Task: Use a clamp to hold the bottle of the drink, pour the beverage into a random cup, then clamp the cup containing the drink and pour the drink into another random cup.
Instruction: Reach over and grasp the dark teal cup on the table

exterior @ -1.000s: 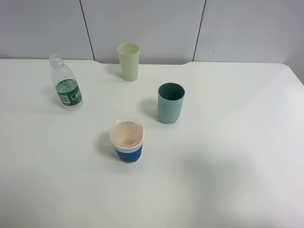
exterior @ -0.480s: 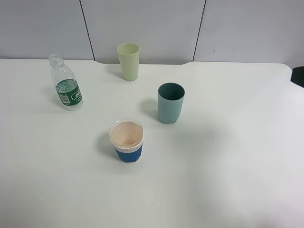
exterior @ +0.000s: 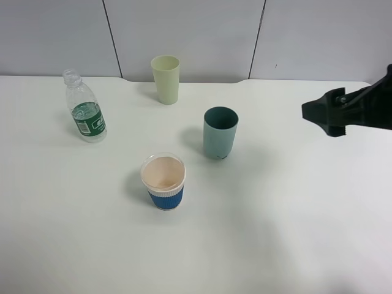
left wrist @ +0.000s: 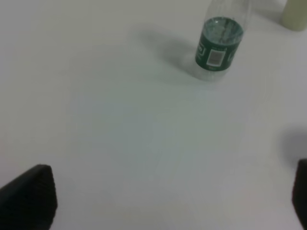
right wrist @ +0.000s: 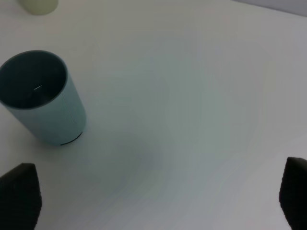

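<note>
White tabletop (exterior: 294, 202), ribbed bottle (exterior: 86, 110), smooth teal tumbler (exterior: 220, 133)

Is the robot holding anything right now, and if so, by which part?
Nothing is held. The left tool and right tool are open and empty; the bottle and teal cup stand untouched.

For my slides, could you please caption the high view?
Black right gripper hovers right of teal tumbler, clear green-labelled bottle, yellow-green tumbler and blue-banded white cup.

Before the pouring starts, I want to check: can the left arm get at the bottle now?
Probably yes. The left claw is open, and only bare table lies between it and the upright bottle.
</note>
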You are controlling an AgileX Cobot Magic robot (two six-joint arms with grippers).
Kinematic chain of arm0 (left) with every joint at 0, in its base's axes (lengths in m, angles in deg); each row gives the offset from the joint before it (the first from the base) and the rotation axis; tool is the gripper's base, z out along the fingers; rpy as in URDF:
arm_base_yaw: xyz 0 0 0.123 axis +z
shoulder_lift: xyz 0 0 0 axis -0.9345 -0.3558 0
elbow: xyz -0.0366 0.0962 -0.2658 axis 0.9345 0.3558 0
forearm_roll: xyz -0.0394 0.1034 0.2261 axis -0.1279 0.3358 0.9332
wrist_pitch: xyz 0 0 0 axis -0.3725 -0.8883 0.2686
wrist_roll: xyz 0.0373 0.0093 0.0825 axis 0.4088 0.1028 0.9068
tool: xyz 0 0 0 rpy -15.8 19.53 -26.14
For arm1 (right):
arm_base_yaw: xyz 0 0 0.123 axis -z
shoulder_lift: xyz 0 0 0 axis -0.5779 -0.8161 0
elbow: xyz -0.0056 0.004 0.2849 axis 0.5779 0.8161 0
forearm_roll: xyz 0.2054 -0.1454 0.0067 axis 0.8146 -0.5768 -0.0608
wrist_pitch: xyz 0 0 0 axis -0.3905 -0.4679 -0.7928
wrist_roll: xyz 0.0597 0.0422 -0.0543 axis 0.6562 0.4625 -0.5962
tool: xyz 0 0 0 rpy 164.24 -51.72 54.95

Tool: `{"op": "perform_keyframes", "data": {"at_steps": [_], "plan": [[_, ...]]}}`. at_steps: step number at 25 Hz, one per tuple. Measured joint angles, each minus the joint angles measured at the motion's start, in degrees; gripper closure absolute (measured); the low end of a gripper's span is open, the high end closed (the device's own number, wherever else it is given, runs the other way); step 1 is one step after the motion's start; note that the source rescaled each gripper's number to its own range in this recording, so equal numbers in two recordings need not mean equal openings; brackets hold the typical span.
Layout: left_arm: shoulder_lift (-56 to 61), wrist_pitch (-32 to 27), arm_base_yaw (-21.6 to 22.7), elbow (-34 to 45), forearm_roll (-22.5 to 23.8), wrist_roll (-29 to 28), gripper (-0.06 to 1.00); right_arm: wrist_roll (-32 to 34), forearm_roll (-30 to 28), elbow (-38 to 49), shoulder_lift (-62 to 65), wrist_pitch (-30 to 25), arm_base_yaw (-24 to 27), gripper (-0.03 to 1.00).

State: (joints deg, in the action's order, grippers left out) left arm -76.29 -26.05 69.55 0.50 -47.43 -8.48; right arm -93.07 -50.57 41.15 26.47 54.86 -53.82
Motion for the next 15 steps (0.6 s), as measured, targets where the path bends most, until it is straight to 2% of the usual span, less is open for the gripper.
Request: {"op": "perform_keyframes", "data": {"at_steps": [10, 15], "plan": [[0.0, 0.0, 0.0, 0.0, 0.0, 0.0, -0.06, 1.94, 0.05, 0.0, -12.68, 5.44, -6.89, -0.03], [0.0, 0.0, 0.0, 0.0, 0.0, 0.0, -0.06, 2.19, -1.22, 0.0, -16.14, 6.61, -8.24, -0.03]]}}
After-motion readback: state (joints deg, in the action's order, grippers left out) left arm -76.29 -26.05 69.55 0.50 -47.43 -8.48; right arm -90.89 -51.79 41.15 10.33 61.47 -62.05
